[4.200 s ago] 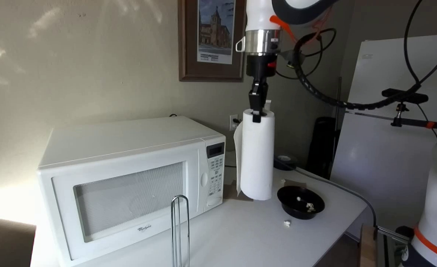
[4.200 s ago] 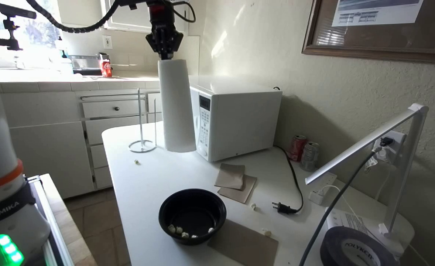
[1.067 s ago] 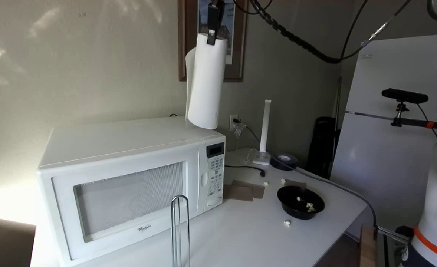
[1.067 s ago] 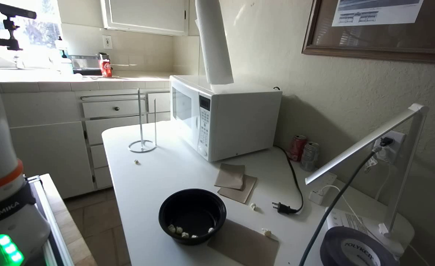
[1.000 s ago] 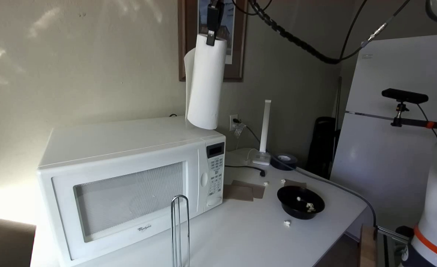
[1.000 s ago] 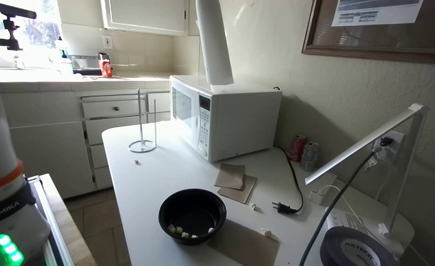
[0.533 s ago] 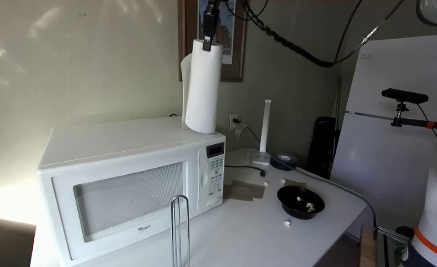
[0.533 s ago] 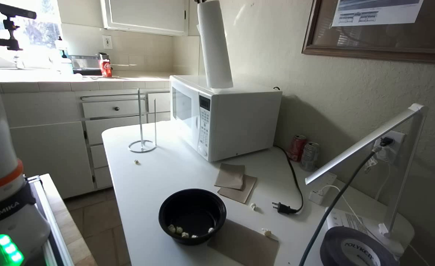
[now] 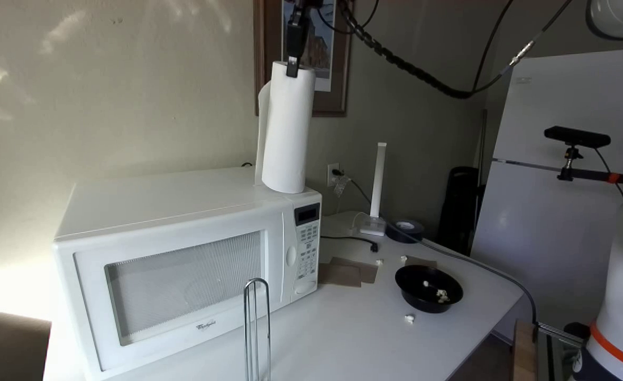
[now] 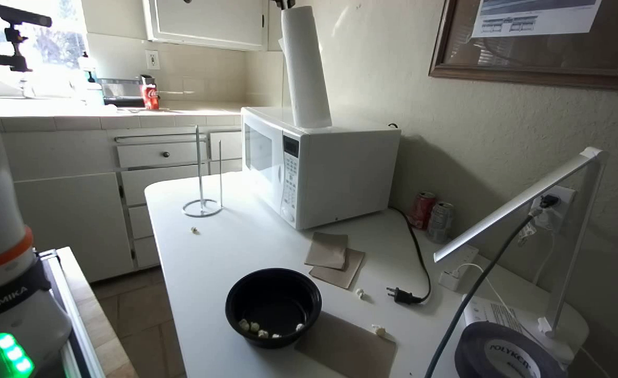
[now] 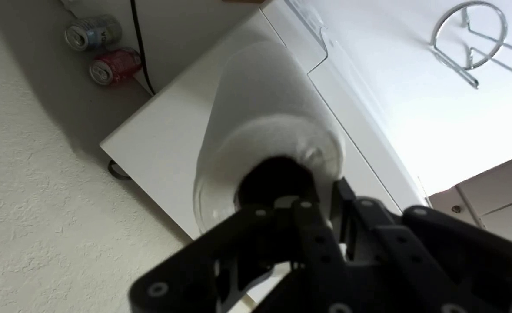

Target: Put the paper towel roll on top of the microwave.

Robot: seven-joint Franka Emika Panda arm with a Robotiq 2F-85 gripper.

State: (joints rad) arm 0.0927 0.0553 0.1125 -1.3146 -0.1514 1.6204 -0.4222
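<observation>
Pinching the paper towel roll [image 9: 287, 132] by its top edge, your end effector [image 9: 293, 64] has it slightly tilted over the microwave [image 9: 187, 272] top, near the control panel [image 9: 307, 241]; can't tell if base touches.

You have a bright window [image 10: 65, 29] above a tiled counter [image 10: 157, 122]. The textured wall [image 9: 163, 111] carries light patches [image 9: 64, 32] and a framed picture [image 10: 540, 52].

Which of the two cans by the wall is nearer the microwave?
The red can. In the wrist view it stands closer to the microwave; the silver can stands beyond it.
</observation>
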